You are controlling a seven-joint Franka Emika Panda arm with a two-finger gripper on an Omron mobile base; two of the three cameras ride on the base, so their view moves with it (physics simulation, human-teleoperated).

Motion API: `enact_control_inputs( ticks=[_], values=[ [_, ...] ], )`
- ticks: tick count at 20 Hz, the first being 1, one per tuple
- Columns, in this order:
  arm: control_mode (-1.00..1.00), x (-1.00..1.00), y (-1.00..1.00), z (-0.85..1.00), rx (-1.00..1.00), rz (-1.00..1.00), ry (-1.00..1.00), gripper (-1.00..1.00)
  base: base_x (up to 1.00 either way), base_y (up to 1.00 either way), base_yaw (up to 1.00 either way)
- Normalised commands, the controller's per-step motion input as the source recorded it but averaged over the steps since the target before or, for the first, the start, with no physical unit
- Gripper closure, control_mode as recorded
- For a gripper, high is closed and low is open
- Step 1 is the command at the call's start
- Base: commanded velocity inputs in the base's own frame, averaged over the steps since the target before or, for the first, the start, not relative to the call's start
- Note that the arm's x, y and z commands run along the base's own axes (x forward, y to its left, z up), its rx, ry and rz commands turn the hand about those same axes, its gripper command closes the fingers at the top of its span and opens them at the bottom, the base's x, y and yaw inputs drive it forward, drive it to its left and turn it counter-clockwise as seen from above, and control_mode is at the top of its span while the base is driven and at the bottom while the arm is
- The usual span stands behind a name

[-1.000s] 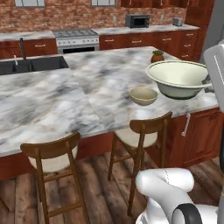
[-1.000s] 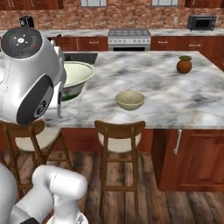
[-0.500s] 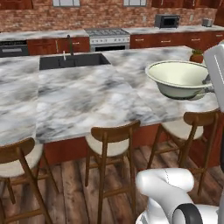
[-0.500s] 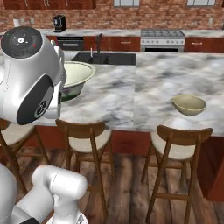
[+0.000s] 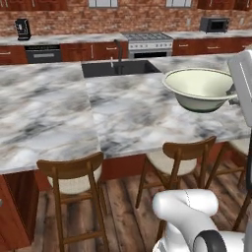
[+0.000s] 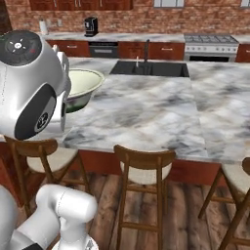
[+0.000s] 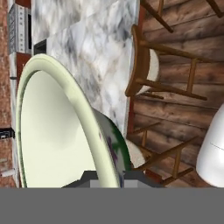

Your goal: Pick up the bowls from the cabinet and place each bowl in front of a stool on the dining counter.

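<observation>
Spanning the whole middle of both base views: dining counter (image 5: 59, 113), grey-veined white marble over a reddish wood base, black inset sink (image 5: 120, 67) with a dark faucet near its far edge. Beyond it, brick wall, a second marble counter, a steel range (image 5: 146, 43), a microwave (image 5: 214, 24) at far right and a black coffee machine (image 5: 21, 28) at far left of the left base view. Lined up along the near edge of the island, on plank floor: wooden stools with pale cushions, one (image 5: 74, 172) left, one (image 5: 179, 157) right of centre.

Held in the air above the counter's near right part in the left base view: pale-green bowl (image 5: 199, 88), whitish inside, darker green underneath, upright and roughly level, well clear of the marble, just beyond the right-of-centre stool. Seen in the right base view poking out from behind the arm's big white joint (image 6: 85, 88).

Pinching the bowl's rim in the hand view: gripper (image 7: 107, 178), one dark finger inside the wall, one outside, pressed tight against the ceramic.
</observation>
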Motion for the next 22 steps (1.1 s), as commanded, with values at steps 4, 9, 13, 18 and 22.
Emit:
enact_control_inputs(
  ticks=[4,9,13,18,22],
  values=[
    [1.0,0.0,0.0,0.0,0.0,0.0,0.0,1.0,0.75,0.13,0.0],
    [1.0,0.0,0.0,0.0,0.0,0.0,0.0,1.0,0.65,-0.01,0.0],
    [1.0,0.0,0.0,0.0,0.0,0.0,0.0,1.0,0.59,-0.18,0.0],
    [-1.0,0.92,-0.45,-0.23,0.07,0.0,0.0,1.0,0.0,0.0,0.0],
    [-1.0,1.0,-0.43,-0.37,0.06,0.0,0.0,1.0,0.0,0.0,0.0]
  ],
)
